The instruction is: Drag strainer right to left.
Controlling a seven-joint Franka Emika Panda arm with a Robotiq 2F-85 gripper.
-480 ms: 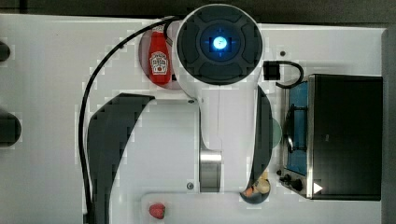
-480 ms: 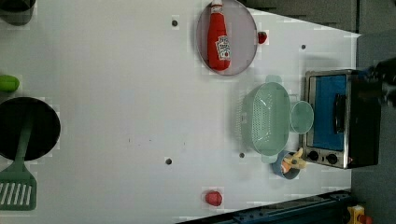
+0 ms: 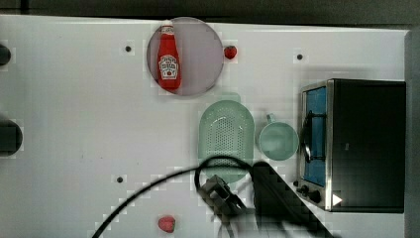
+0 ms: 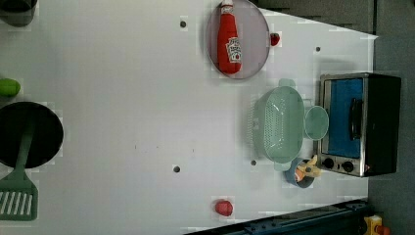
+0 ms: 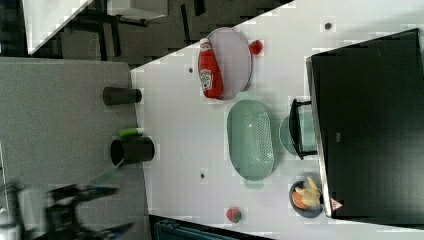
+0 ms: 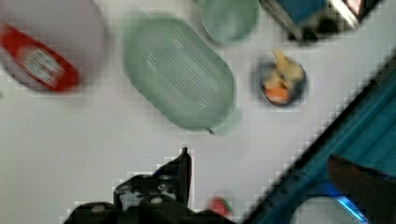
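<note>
Near the top view's middle of the white worktop, the strainer stands upright, its rim just beside the mint-green mug, which in turn stands close to the door of the toaster oven. Just above the strainer in the top view lies the greyish-pink plate, carrying a ketchup bottle on its side; a small strawberry sits at the plate's edge. Toward the left view's left of the strainer, the worktop runs bare over a wide stretch, up to a black pan and a green spatula at the far edge. Another strawberry lies near the left view's bottom edge, and a small bowl of food sits just beside the strainer's tab. The gripper hangs above the worktop, apart from the strainer, with its jaws spread wide and nothing between them.
</note>
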